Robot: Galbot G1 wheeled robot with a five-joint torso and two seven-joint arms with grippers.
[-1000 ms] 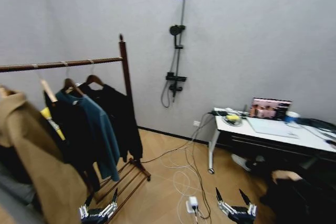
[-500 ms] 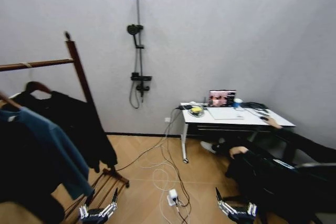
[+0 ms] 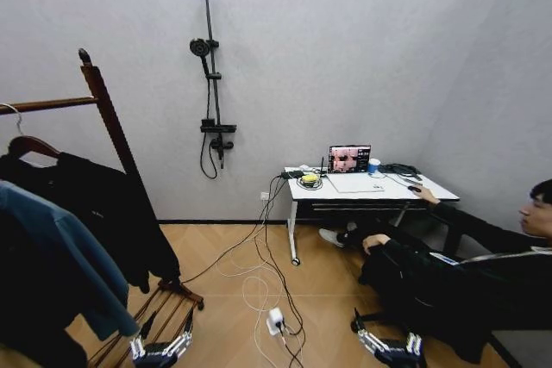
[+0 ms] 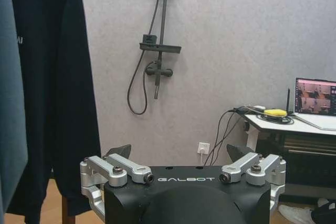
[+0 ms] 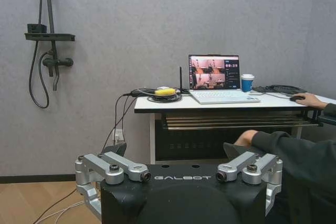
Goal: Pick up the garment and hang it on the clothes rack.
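**Robot turns away from the rack**

The whole view has swung right since a second ago, so the camera turned, not the things. The rack (image 3: pixel 102 118) now sits at the left edge, and the black coat (image 3: pixel 103 213) already hangs on it. Both grippers, left (image 3: pixel 161 340) and right (image 3: pixel 385 339), hang low, open and empty. Wood floor (image 3: pixel 233 316), grey wall, cables, a worktop (image 3: pixel 379 189) at right.

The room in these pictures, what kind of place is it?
Probably a test room staged like a home: a shower set on a bare wall, a wooden clothes rack with coats, a desk with an open laptop.
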